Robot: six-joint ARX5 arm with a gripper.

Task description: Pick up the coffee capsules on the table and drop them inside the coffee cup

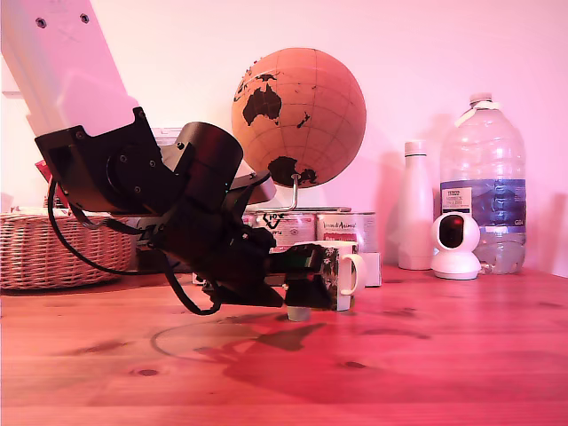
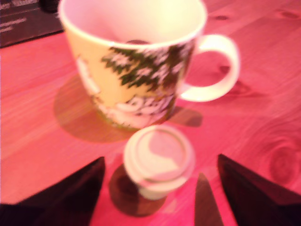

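A: Start with the exterior view. Where is the arm?

B: It leans down from the exterior view's upper left, and its black gripper (image 1: 306, 282) hangs low over the wooden table (image 1: 444, 355). The gripper covers most of the white cup (image 1: 348, 271); only the cup's handle side shows, pointing to the exterior view's right.

A: And a capsule?

B: 1 pale capsule (image 1: 298, 312) stands on the table right under the gripper tips, just in front of the cup. From here I cannot tell how far the fingers are spread.

A: What sits behind?

B: A globe (image 1: 299, 115) on a metal stand, 2 round tins (image 1: 344, 231) below it, a wicker basket (image 1: 53, 251) at the exterior view's left, and at the right a white bottle (image 1: 414, 206), a big water bottle (image 1: 484, 182) and a small white camera (image 1: 455, 246).

A: Now the wrist view.

B: The cup (image 2: 136, 70) is close, upright, with green leaf print and its handle out to one side. A small dark shape lies low inside it; I cannot tell what it is.

A: The capsule?

B: The pale capsule (image 2: 159, 160) stands on the table (image 2: 33, 155) just beside the cup's base, lid up, apart from it.

A: And the gripper (image 2: 160, 193)?

B: Its 2 dark fingers (image 2: 70, 193) are spread wide, 1 on each side of the capsule, touching neither side. It holds nothing.
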